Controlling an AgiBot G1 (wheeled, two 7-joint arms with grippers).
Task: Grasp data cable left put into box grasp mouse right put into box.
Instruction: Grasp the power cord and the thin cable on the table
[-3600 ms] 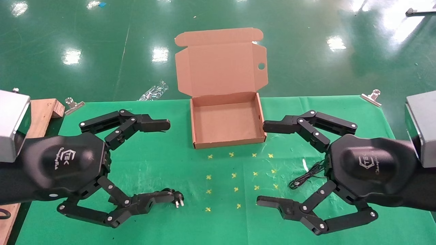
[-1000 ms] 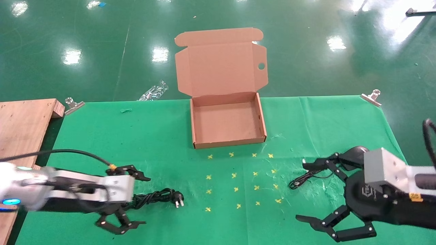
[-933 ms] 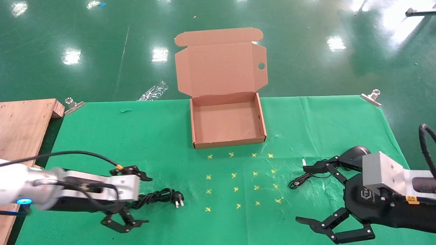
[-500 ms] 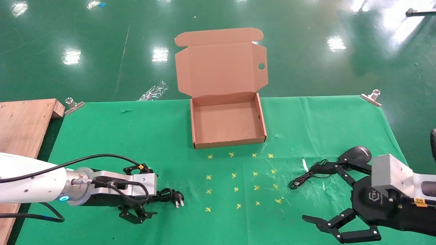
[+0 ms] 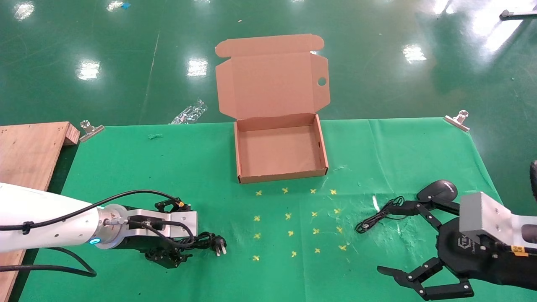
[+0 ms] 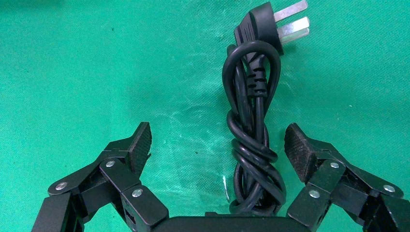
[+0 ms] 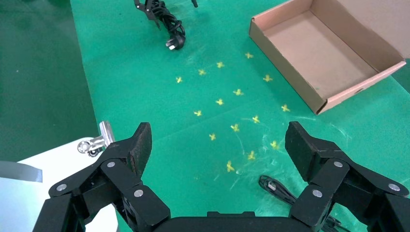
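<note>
The data cable (image 5: 204, 240), a bundled black cord with a silver-pronged plug (image 5: 219, 247), lies on the green cloth at the near left. My left gripper (image 5: 183, 231) is low over it and open. In the left wrist view the cable (image 6: 254, 145) lies between the open fingers (image 6: 142, 141), close to one pad, with my left gripper (image 6: 218, 142) touching nothing. The black mouse (image 5: 437, 191) sits near right, its thin wire (image 5: 377, 216) trailing left. My right gripper (image 5: 389, 238) hovers open beside it. The brown box (image 5: 282, 178) stands open in the middle.
A wooden board (image 5: 29, 151) lies at the table's left edge. Binder clips (image 5: 90, 129) (image 5: 457, 119) hold the cloth at both far corners. Yellow cross marks (image 5: 293, 222) dot the cloth in front of the box. The right wrist view shows the box (image 7: 290, 72) and the wire (image 7: 280, 188).
My left arm has moved right and down until its open fingers straddle the cable bundle. My right arm has moved well down and to the right, still open.
</note>
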